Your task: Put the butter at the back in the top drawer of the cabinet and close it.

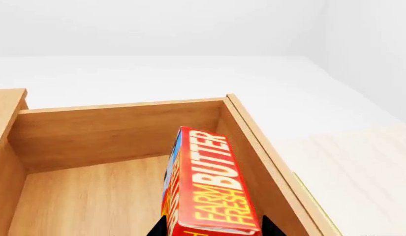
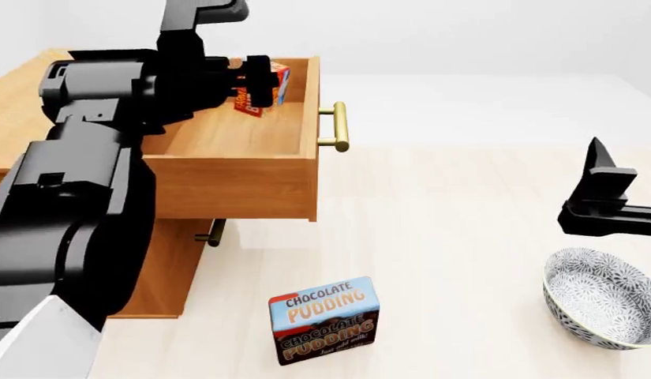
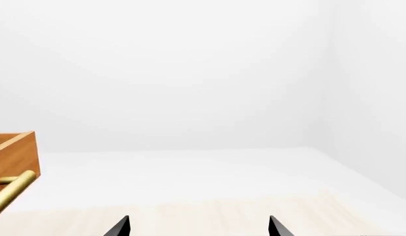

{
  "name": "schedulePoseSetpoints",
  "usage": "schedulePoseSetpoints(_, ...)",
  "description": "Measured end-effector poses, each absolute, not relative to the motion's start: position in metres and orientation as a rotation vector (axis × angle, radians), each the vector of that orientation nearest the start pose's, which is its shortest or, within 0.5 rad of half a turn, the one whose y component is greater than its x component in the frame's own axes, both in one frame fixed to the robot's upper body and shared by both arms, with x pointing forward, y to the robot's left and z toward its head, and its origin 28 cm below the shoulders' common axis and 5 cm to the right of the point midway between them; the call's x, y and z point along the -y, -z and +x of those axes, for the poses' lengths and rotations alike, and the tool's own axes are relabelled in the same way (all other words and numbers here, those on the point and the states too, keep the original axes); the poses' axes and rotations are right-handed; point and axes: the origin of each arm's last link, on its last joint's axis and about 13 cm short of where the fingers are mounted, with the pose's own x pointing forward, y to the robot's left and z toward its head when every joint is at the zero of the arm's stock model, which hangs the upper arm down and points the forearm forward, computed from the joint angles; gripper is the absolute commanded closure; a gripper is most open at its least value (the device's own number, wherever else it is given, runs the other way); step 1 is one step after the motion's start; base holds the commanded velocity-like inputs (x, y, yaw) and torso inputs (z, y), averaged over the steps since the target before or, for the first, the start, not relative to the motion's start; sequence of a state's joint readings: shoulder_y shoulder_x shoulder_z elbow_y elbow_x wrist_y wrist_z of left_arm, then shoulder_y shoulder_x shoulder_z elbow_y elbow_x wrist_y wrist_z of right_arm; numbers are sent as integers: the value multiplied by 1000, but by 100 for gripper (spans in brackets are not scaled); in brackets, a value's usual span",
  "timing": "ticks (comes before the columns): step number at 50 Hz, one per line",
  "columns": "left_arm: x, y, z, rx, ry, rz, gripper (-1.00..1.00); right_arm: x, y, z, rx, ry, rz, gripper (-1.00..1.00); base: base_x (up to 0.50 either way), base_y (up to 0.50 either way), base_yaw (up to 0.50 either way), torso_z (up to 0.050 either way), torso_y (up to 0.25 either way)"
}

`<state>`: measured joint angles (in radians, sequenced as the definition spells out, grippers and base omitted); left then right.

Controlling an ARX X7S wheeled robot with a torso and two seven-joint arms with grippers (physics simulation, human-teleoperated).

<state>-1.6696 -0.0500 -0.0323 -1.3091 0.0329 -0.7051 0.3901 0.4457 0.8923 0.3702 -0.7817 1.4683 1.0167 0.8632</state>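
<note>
The butter [image 1: 206,182], a red-orange box with yellow lettering, sits between my left gripper's [image 1: 212,228] black fingertips, which are shut on it. It hangs inside the open top drawer [image 1: 117,128], near the drawer's front wall. In the head view the butter [image 2: 264,88] and left gripper [image 2: 246,83] are over the far part of the pulled-out top drawer [image 2: 241,185] of the wooden cabinet [image 2: 20,118]. The brass handle [image 2: 339,126] sticks out to the right. My right gripper [image 3: 199,228] is open and empty, held above the floor at the right [image 2: 604,185].
A chocolate pudding box [image 2: 325,318] stands on the floor in front of the drawer. A patterned bowl [image 2: 607,296] sits at the right, below the right gripper. A lower drawer's handle [image 2: 211,234] shows under the open drawer. My left arm [image 2: 83,197] covers much of the cabinet.
</note>
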Motion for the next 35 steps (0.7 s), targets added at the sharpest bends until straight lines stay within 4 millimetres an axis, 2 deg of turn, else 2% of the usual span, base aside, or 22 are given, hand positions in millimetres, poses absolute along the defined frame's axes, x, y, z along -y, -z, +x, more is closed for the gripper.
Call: schedulePoseSetpoints(35, -224, -276, 423, -400, 342, -100, 100, 193, -253, 171, 98, 185, -43, -100, 0, 0, 0, 1, 1)
